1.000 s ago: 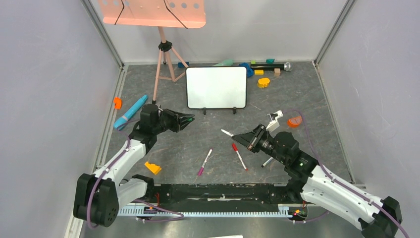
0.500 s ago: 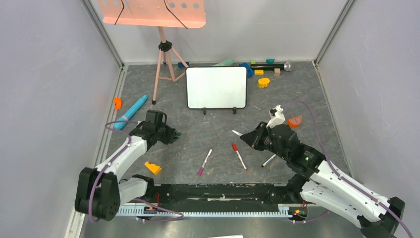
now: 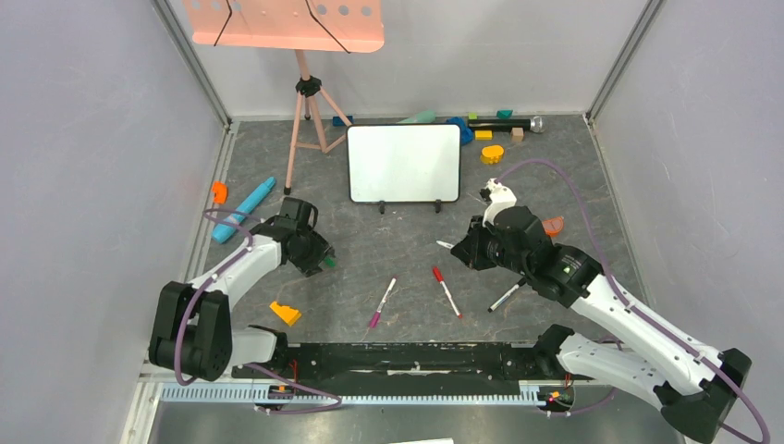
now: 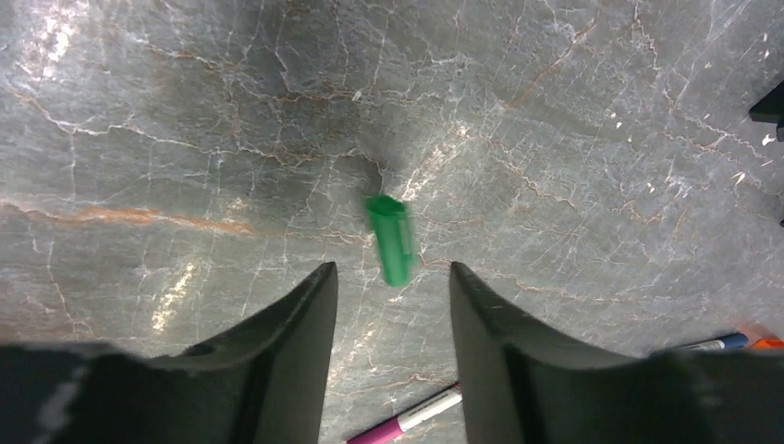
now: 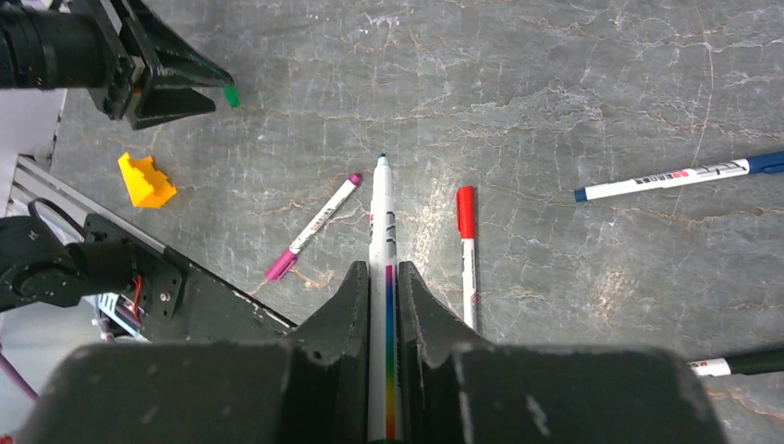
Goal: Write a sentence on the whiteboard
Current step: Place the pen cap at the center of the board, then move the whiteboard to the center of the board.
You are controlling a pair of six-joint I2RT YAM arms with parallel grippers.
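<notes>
R gripper (image 5: 382,273) pinched white green-tipped marker (image 5: 381,213), tip fwd, prob. to write on glossy white whiteboard (image 3: 404,163); L gripper (image 4: 393,277) jaws spread over green plastic cap (image 4: 392,239).

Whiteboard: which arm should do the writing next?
Right. The right gripper is shut on an uncapped marker, tip pointing forward, ready to carry to the blank whiteboard. The left gripper is open and holds nothing; the green cap is loose just beyond its fingers.
</notes>
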